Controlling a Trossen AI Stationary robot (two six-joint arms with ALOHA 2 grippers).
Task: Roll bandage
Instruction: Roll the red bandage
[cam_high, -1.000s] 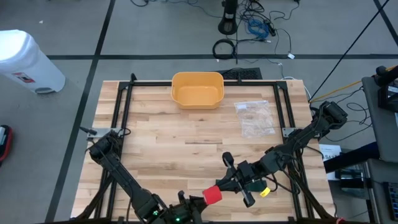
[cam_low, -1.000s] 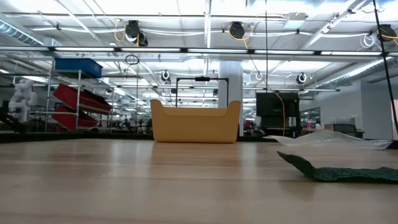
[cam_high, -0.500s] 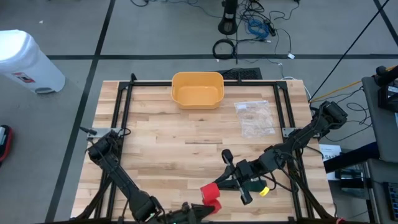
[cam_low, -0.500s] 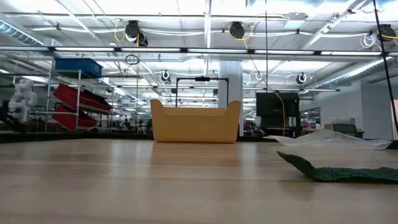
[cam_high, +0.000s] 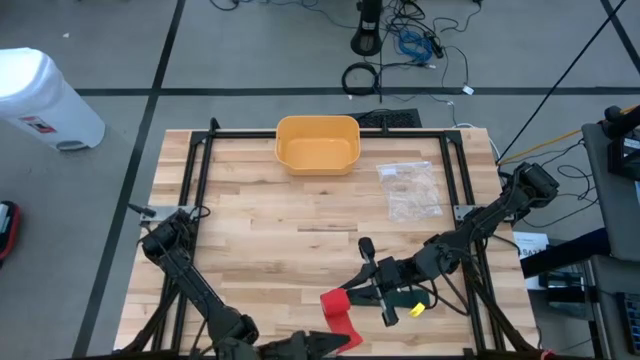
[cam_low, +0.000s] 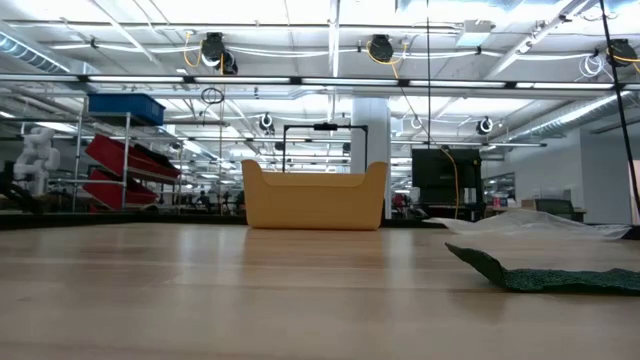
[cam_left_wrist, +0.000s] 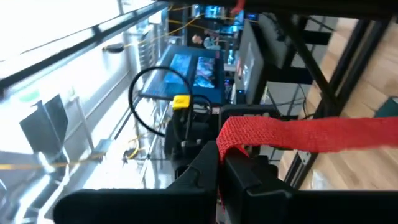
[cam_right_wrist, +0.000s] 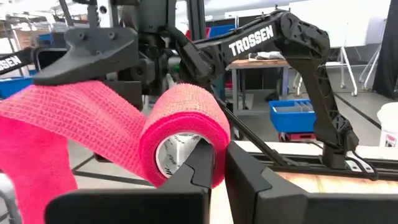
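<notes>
We are holding the red bandage (cam_high: 339, 312) up in the air, above the near edge of the table (cam_high: 250, 230), because it rolls best when nothing is rubbing against it. The round roll (cam_right_wrist: 185, 134) is sitting in our right gripper (cam_high: 357, 296), whose fingers are pinched on its end, one finger going into the hollow middle, so the roll cannot slip away. A loose tail (cam_left_wrist: 311, 134) is coming off the roll and reaching over to our left gripper (cam_left_wrist: 219, 163), which is squeezing the far end between its two fingers, tight and narrow. We are holding one end in each gripper so the strip stays flat and stretched between them, not saggy. We think that is what lets the tail wind neatly back onto the roll. The two grippers are staying near each other, so only a short piece of tail is hanging out. Farther away on the table, the yellow tub (cam_high: 317, 143) is waiting at the back edge, and we guess the finished roll may go in there. A clear plastic bag (cam_high: 410, 189) is lying to the right of the tub, well apart from our grippers. A dark green pad (cam_low: 540, 273) is lying flat on the wood on the right side, and we are not touching it.
</notes>
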